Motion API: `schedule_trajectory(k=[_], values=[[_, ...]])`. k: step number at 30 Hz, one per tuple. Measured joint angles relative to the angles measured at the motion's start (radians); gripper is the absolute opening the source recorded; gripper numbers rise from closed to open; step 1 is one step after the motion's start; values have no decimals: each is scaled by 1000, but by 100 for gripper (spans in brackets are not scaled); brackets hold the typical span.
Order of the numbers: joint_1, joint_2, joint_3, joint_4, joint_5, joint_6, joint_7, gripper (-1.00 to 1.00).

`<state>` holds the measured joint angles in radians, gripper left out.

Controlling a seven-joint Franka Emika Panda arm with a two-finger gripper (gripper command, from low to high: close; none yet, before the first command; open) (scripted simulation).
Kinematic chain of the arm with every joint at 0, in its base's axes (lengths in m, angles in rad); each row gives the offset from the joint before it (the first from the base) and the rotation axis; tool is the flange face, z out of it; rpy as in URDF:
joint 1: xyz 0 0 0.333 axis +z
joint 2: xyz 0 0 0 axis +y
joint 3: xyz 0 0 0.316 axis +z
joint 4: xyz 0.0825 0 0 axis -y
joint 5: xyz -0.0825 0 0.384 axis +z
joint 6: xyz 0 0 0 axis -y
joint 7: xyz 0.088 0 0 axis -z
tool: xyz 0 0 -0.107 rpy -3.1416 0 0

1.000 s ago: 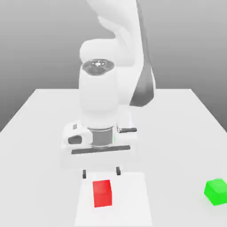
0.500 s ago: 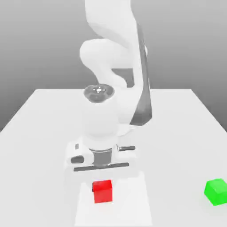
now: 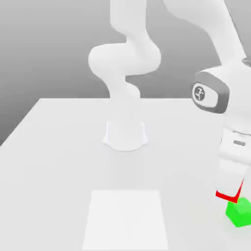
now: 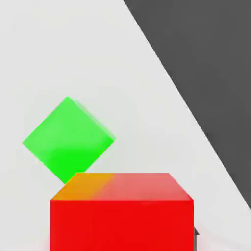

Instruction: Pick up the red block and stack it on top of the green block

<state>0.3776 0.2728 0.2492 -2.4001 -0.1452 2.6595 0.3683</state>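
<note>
Red block (image 3: 227,197) hangs clamped between the jaws of your gripper (image 3: 229,192), raised near the green block (image 3: 239,214). Your white table (image 3: 54,171) spreads beneath the green block, and your Panda arm (image 3: 237,93) reaches above it. The white square (image 3: 125,220) lies well apart from it, toward the exterior view's left. You can't tell whether the blocks touch.
</note>
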Motion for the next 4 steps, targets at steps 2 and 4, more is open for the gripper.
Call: schedule_trajectory(k=[2, 4], values=[[24, 57, -18, 9, -33, 47, 18, 100], [24, 57, -18, 9, -33, 47, 18, 100]])
